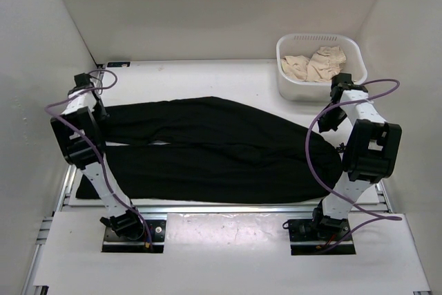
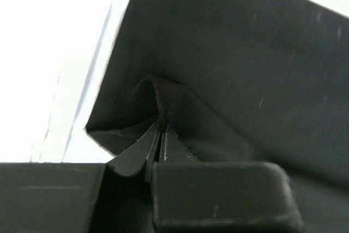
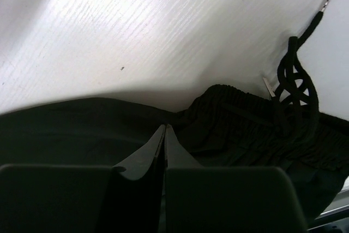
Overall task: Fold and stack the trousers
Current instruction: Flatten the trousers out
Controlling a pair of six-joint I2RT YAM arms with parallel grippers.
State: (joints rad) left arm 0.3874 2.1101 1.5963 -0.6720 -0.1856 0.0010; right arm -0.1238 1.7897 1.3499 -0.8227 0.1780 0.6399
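Observation:
The black trousers lie spread flat across the table, legs to the left and waist to the right. My left gripper is at the far leg's hem. In the left wrist view it is shut on a raised pinch of the black cloth near the hem corner. My right gripper is at the far corner of the waist. In the right wrist view it is shut and empty, just above the cloth edge beside the gathered waistband. The black drawstring lies coiled on the table.
A white basket stands at the back right and holds beige folded cloth. White walls close in the left, back and right sides. A metal rail runs along the near edge of the table.

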